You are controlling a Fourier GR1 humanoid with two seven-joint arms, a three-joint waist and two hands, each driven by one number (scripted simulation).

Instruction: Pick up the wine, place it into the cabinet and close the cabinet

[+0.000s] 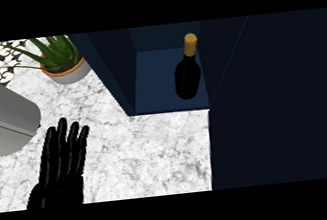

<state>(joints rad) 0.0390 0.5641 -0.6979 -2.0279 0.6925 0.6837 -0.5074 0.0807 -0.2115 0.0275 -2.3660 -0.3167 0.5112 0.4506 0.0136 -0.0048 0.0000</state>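
Head view: I find the wine bottle (186, 77) standing upright inside the open cabinet (165, 86), on its blue floor, toward the right side of the compartment, gold cap up. I note a large dark panel (280, 99) covering the right of the view; I cannot tell whether it is the cabinet door. My left hand (60, 165) rests at the lower left above the marble surface (149, 153), fingers (64, 137) straight and released, grasping nothing. My right hand does not show. A potted plant (58, 60) stands at the upper left, just beside the cabinet wall. A grey rounded object (0, 119) lies at the left edge.
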